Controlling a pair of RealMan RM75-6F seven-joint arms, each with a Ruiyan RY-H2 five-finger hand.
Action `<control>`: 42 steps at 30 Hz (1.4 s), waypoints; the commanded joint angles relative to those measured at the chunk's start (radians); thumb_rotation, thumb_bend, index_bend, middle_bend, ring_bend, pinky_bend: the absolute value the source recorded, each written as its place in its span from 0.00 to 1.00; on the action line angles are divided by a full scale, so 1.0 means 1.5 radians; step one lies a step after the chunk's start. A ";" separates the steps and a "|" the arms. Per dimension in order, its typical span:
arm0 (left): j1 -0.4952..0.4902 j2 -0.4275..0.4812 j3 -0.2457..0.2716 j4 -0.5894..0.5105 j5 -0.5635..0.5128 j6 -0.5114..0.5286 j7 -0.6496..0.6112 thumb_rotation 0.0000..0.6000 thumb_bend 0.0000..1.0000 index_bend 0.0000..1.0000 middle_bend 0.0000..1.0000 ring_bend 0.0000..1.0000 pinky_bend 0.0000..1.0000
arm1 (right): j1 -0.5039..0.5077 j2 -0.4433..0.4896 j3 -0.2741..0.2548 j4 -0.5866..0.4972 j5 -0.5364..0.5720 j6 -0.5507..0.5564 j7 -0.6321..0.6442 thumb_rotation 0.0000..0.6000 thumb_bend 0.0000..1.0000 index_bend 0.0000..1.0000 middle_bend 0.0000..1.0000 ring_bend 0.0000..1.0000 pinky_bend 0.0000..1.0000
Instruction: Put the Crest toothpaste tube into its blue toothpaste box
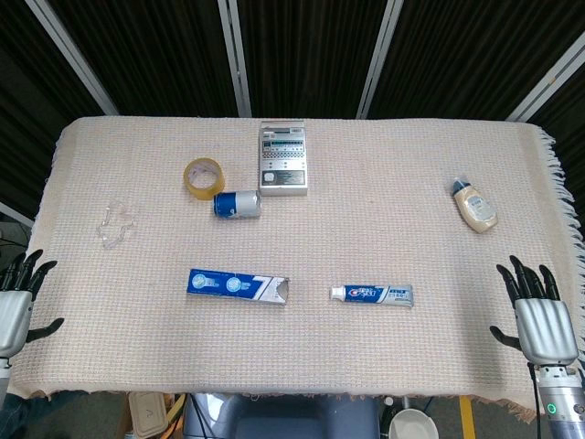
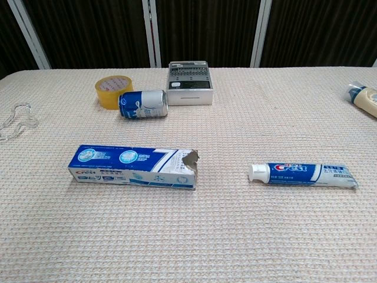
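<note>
The Crest toothpaste tube (image 2: 303, 174) lies flat toward the tabletop's (image 1: 384, 229) front edge, right of centre, its white cap pointing at the torn open end of the blue toothpaste box (image 2: 134, 167), which lies apart to its left. The left hand (image 1: 16, 302) hovers at the front left corner and the right hand (image 1: 539, 315) at the front right corner, both with fingers spread and holding nothing.

Tape roll (image 1: 204, 176) beside blue can (image 1: 237, 204); grey device (image 1: 283, 157) behind; cream bottle (image 1: 474, 206) far right
</note>
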 commanded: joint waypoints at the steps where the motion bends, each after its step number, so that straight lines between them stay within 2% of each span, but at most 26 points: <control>1: 0.001 -0.005 0.001 0.007 0.003 0.002 -0.004 1.00 0.12 0.15 0.05 0.00 0.16 | -0.001 -0.004 -0.001 0.003 -0.002 0.002 0.003 1.00 0.05 0.12 0.04 0.13 0.00; 6: -0.003 -0.012 0.008 0.015 -0.002 -0.015 0.009 1.00 0.12 0.16 0.06 0.00 0.16 | -0.003 -0.007 -0.006 0.011 -0.002 0.000 -0.001 1.00 0.05 0.12 0.04 0.13 0.00; 24: -0.026 -0.043 -0.004 0.002 -0.012 -0.035 0.052 1.00 0.12 0.17 0.10 0.00 0.16 | -0.012 0.007 -0.011 -0.005 0.002 0.004 -0.014 1.00 0.05 0.12 0.04 0.13 0.00; 28: -0.035 -0.056 -0.012 -0.019 -0.008 -0.032 0.066 1.00 0.12 0.18 0.14 0.07 0.20 | -0.008 0.017 -0.007 -0.022 0.008 -0.001 -0.023 1.00 0.05 0.12 0.04 0.13 0.00; 32: -0.053 -0.081 -0.023 -0.038 -0.017 -0.043 0.108 1.00 0.12 0.21 0.16 0.08 0.22 | -0.002 0.023 -0.005 -0.034 0.009 -0.008 -0.037 1.00 0.05 0.12 0.04 0.13 0.00; 38: -0.111 -0.161 -0.070 -0.048 -0.102 -0.101 0.210 1.00 0.12 0.28 0.23 0.10 0.22 | 0.004 0.022 -0.008 -0.046 0.008 -0.018 -0.057 1.00 0.05 0.12 0.04 0.13 0.00; 42: -0.138 -0.208 -0.079 -0.045 -0.124 -0.109 0.269 1.00 0.12 0.31 0.24 0.10 0.21 | 0.005 0.025 -0.009 -0.052 0.010 -0.019 -0.066 1.00 0.05 0.12 0.04 0.13 0.00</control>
